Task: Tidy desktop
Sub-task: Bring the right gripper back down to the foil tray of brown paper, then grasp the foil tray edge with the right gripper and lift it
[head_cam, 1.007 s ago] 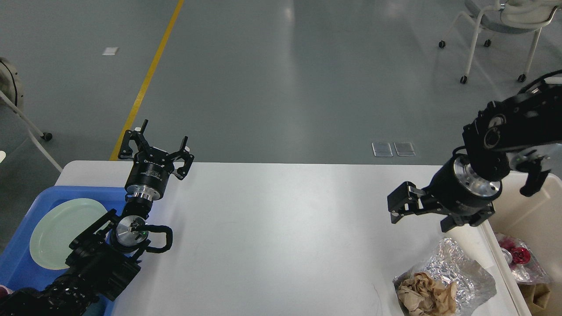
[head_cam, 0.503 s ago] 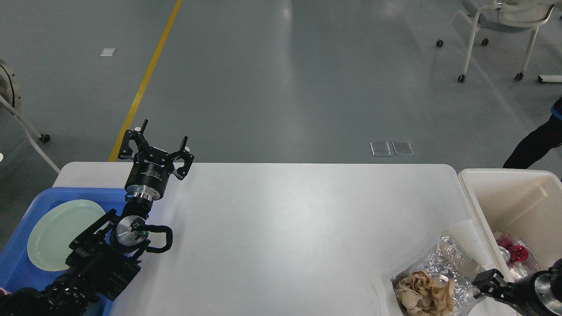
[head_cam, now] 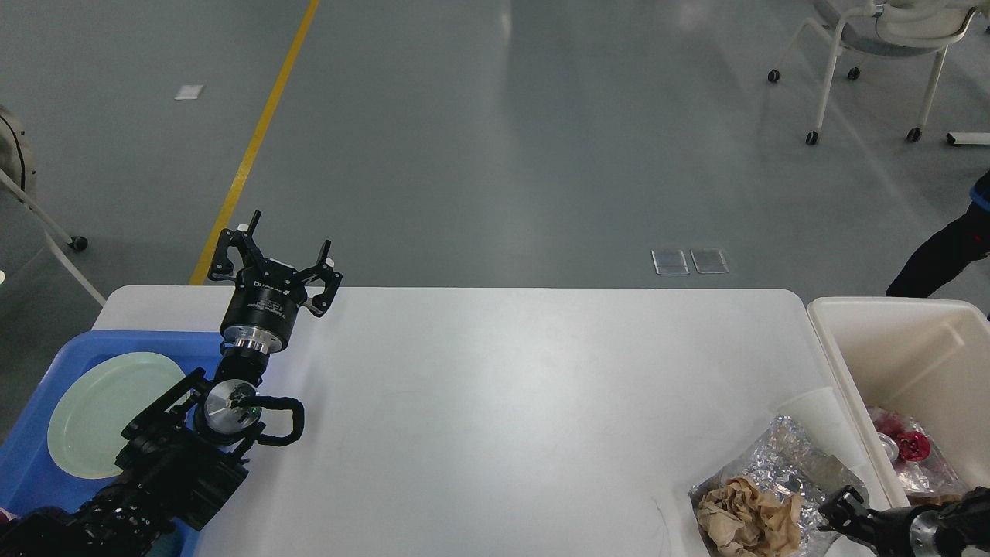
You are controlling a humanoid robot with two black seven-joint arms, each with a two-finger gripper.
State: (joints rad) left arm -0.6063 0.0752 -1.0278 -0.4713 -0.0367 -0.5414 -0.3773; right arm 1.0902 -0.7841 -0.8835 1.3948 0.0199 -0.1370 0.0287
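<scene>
My left gripper (head_cam: 280, 255) is up over the far-left edge of the desktop (head_cam: 495, 402), pointing away from me. Its jaws stand wide apart, released, nothing between them and nothing touching the fingers (head_cam: 232, 246). The left arm runs back down toward me past the blue tray (head_cam: 46, 456), which sits at the desktop's left end with a pale green plate (head_cam: 100, 414) lying flat in it.

My right gripper (head_cam: 843, 512) just pokes in at the bottom-right corner, low and dark. Only one black finger tip clearly shows, right against the edge of the crumpled foil (head_cam: 804, 468); I cannot tell how its jaws stand, or whether it grips the foil or just touches it.

The desktop fills the lower middle of the view, white, mostly bare across the centre. At its near-right corner lies the foil with a wad of brown crumpled paper (head_cam: 746, 518) on top of it, and a white paper cup (head_cam: 820, 414) tipped on its side just behind, touching the foil.

The cream-white bin (head_cam: 889, 317) stands just beside the desktop's right end. Inside it, a red item in clear wrap (head_cam: 909, 449), low near the front wall.

A person's dark trouser leg (head_cam: 947, 251) shows at the far right, beyond the bin.
</scene>
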